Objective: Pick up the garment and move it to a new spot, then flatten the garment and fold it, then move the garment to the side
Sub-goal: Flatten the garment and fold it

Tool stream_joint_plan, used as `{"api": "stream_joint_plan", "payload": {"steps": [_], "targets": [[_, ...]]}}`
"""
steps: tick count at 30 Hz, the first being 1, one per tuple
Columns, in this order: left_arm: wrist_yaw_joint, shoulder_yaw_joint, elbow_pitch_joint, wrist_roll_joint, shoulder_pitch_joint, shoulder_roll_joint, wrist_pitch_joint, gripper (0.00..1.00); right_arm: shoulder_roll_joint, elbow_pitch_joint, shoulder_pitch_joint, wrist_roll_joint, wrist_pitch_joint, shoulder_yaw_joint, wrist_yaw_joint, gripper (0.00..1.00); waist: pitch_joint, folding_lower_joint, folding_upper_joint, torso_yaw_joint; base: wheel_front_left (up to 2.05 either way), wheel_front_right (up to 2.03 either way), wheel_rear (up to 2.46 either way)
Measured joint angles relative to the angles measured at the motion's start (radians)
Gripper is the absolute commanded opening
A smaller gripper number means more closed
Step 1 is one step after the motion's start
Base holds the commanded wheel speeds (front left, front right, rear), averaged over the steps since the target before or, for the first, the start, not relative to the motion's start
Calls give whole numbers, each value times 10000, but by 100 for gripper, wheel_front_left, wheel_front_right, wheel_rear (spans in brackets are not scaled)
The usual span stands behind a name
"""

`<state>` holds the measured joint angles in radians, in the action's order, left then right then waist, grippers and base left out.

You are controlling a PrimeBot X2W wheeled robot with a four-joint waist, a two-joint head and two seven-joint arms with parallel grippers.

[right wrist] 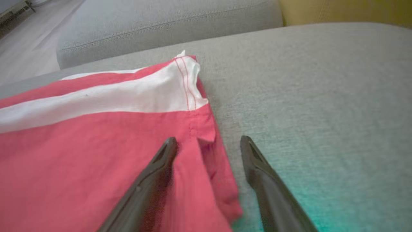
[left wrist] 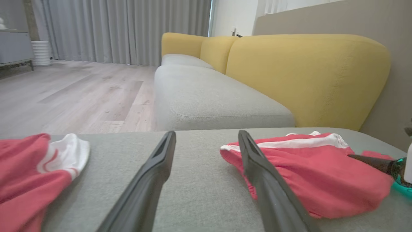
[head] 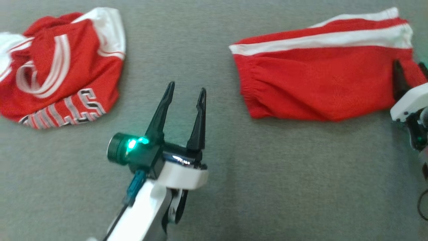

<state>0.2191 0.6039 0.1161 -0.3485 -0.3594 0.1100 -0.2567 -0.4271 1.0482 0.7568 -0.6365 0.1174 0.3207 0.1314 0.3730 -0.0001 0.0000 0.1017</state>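
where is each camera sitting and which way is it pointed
Head view: on the head, looking down on the grey cushion, jersey at left, red shorts at right; left gripper open mid-frame, right gripper at the shorts' right end.
Left wrist view: low over the cushion, facing the yellow backrest between its own open fingers.
Right wrist view: low, aimed at the shorts' hem corner, one finger over the cloth.
Shared: all three show the shorts.

The crumpled red-and-white mesh jersey [head: 60, 67], ahead and left of the left gripper [head: 187, 86], carries grey block lettering [head: 72, 110] outlined in black along its near edge. Folds hide most of it; possibly "S" and "T".
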Motion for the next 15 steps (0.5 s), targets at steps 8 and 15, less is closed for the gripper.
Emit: {"api": "stream_joint_plan", "payload": {"steps": [8, 15], "targets": [[-100, -637, -566, 347, 918, -98, 0, 100, -92, 0, -308, -991, -495, 56, 0, 0, -518, -1, 0, 438, 0, 0, 0], [-360, -1081, -616, 587, 1378, -205, 0, 100, -984, 366, -644, -894, -102, 249, 0, 0, -1024, 1, 0, 63, 0, 0, 0]]}}
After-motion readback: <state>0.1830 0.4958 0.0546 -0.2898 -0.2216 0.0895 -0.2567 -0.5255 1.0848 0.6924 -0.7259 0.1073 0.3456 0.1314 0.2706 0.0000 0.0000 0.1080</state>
